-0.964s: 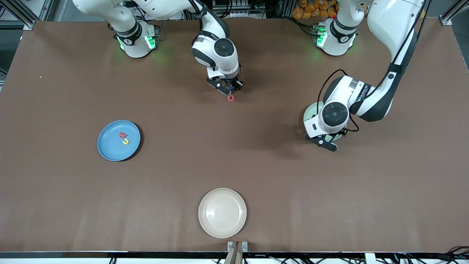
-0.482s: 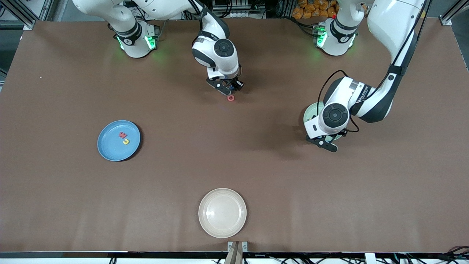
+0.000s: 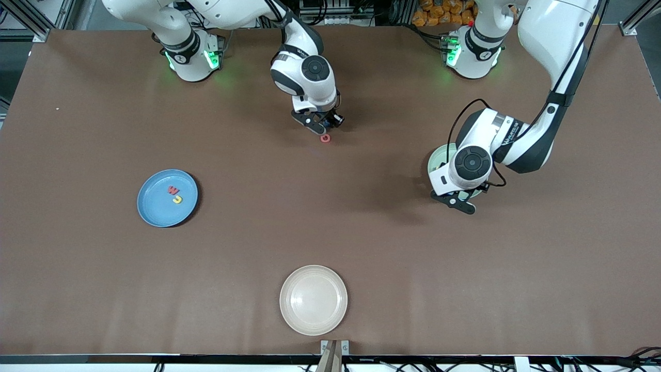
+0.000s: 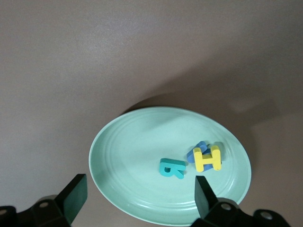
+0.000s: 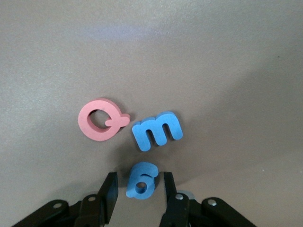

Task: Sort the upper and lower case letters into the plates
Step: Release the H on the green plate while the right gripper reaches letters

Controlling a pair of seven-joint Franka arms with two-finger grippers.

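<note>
My right gripper [image 5: 140, 191] is low over the table, open, with its fingers on either side of a small blue letter [image 5: 141, 180] and a gap on both sides. Beside that lie a blue m [image 5: 157, 130] and a pink-red Q [image 5: 101, 119]. The front view shows the right gripper [image 3: 320, 125] with the red letter [image 3: 325, 138] next to it. My left gripper [image 4: 139, 194] hangs open and empty over the mint green plate [image 4: 137, 156]. That plate holds a teal letter [image 4: 172, 168] and a yellow letter [image 4: 207, 158] lying on a blue one [image 4: 196, 151]. The blue plate [image 3: 155, 206] holds a red W [image 3: 173, 190] and a yellow letter [image 3: 177, 199].
A cream-white plate [image 3: 313, 299] sits near the table's front edge, in the middle. The left arm's hand covers most of the mint plate [image 3: 436, 157] in the front view. The robots' bases stand along the table's back edge.
The left arm's hand has stayed still over the mint plate. Nothing has visibly moved in the front view.
</note>
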